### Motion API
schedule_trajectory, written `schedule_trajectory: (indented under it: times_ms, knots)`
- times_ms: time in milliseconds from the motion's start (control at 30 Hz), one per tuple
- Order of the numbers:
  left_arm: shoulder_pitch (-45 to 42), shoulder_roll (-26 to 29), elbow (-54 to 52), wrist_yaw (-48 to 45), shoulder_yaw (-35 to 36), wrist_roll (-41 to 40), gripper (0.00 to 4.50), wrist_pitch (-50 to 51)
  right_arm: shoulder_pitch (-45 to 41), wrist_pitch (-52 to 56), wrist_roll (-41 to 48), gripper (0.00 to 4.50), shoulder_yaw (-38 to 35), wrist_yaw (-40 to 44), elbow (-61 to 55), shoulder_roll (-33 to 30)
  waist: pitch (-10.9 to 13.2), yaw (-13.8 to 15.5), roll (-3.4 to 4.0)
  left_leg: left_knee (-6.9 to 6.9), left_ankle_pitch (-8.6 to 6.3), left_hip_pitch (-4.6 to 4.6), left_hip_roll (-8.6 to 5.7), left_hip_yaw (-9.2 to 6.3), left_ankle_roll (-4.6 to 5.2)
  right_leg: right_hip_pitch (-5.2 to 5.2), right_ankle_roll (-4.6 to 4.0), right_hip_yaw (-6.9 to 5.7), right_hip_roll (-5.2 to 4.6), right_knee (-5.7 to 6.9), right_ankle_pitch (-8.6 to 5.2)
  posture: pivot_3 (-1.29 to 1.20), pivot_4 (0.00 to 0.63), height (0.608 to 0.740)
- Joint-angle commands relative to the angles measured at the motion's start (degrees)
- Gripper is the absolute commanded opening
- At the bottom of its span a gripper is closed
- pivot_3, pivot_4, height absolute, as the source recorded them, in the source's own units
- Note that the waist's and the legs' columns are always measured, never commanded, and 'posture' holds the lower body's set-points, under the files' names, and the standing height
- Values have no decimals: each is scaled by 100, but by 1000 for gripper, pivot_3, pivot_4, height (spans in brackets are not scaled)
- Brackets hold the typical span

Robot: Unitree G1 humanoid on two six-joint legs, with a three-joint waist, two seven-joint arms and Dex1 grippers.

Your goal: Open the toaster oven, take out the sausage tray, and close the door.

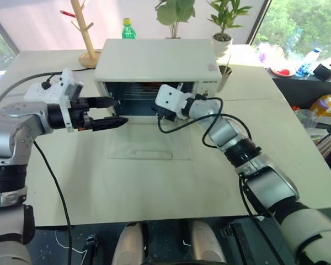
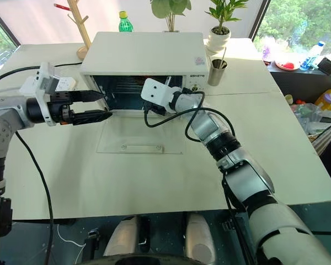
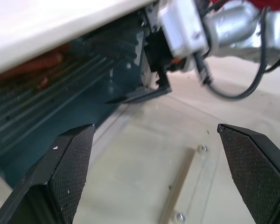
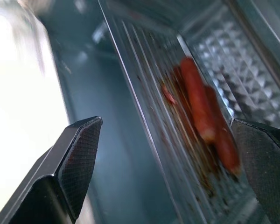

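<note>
At twelve o'clock on the pale table (image 2: 71,182), the toaster oven (image 2: 143,52) is seen standing with its front open; the door (image 2: 140,138) is laid flat toward six o'clock, its clear glass resting on the tabletop with the bar handle (image 2: 142,147) at the near edge. Inside the cavity the sausage tray (image 4: 210,70) is seated on its rails, and two red sausages (image 4: 203,107) are seen lying side by side on the wire rack above the embossed shiny pan. The right gripper (image 4: 168,163) is held at the mouth of the cavity with its fingers spread wide and nothing between them, the tray's front rim lying just ahead. The left gripper (image 1: 102,113) is held at nine o'clock of the opening, fingers likewise apart and empty, near the oven's left edge but not touching it. The tray is judged light, stiff and thin-walled, with a smooth metal surface likely to be slippery; a pinch on the front lip near its middle is judged best, so that the pan stays level. The sausages are loose on the rack and are expected to roll if the tray is tipped. The rack may also slide within the pan. The glass door is judged fragile.
</note>
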Motion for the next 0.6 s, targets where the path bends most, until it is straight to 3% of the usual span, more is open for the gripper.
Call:
schedule_trajectory:
  times_ms: [33,433,533,600]
  knots:
    - [-180,12,2,-5,-15,37,4457,-137,-399,-580,-383,4500,0,-327,679,182,0,-11,0,-2,3,1,0,0,-5,-1,0,0,0,1,0,0,150,717]
    - [-244,55,143,-28,-60,90,4457,-270,-974,-1302,-1059,4500,-14,-1030,2204,701,1,-13,1,-8,12,0,1,-1,-22,-5,0,1,0,4,0,0,150,717]
    - [-228,63,143,-26,-56,108,4500,-290,-1087,-1386,-1144,3660,-43,-1140,2524,781,0,-8,1,-8,13,-1,0,0,-22,-5,0,1,-2,4,0,0,150,717]
    - [-218,60,131,-21,-48,112,4500,-291,-1125,-1445,-1179,2665,-58,-1183,2643,807,0,-16,1,-8,13,-1,0,0,-22,-5,0,1,-3,4,0,0,150,717]
